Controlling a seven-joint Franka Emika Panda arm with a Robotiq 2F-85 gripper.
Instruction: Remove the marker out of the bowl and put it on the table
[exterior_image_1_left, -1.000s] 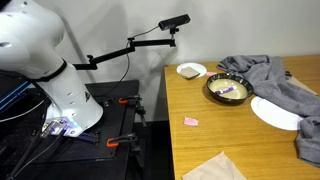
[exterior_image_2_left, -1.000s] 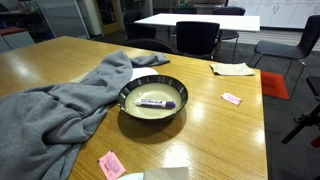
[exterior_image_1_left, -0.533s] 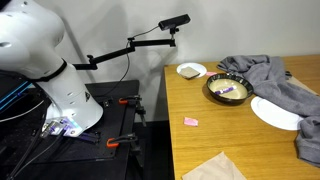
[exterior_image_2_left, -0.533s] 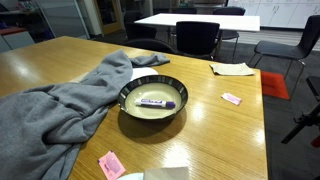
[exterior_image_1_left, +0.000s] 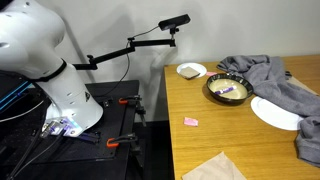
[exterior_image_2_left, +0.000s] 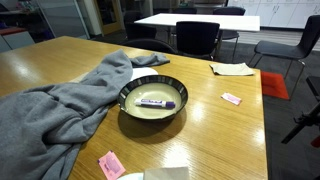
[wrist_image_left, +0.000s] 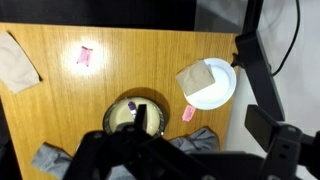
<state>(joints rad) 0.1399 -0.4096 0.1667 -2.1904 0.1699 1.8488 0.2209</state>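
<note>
**One marker in the bowl, gripper up above it**

Quick rundown of what the cams show. The marker (exterior_image_2_left: 158, 101) lies flat on the pale bottom of the bowl (exterior_image_2_left: 126, 99), purple w/ a white section, and it isn't touching the rim. In both exterior views the bowl sits on the table (exterior_image_2_left: 225, 140), just beside a big crumpled grey cloth (exterior_image_2_left: 60, 100) that comes right up to its rim on one side.

The wrist view looks straight down at the tabletop. The gripper (wrist_image_left: 140, 132) is a dark blob along the bottom edge and covers part of the bowl (wrist_image_left: 120, 112). The fingers are apart, though it's dark and they're cut off. Nothing seems to be held, and a bit of purple (wrist_image_left: 131, 103) shows inside the bowl.

Other stuff on the table:
- a small white plate (exterior_image_1_left: 191, 70) w/ something brown on it, near the table corner
- a flat white plate (exterior_image_1_left: 275, 112), partly under the cloth
- a pink packet (exterior_image_1_left: 190, 121), well apart from the bowl, out on bare wood
- a 2nd pink packet (exterior_image_2_left: 110, 164) near the cloth edge
- a brown napkin (exterior_image_1_left: 215, 168) at the table edge

The robot's white arm (exterior_image_1_left: 40, 60) stands off to the side of the table, on its own base.
</note>
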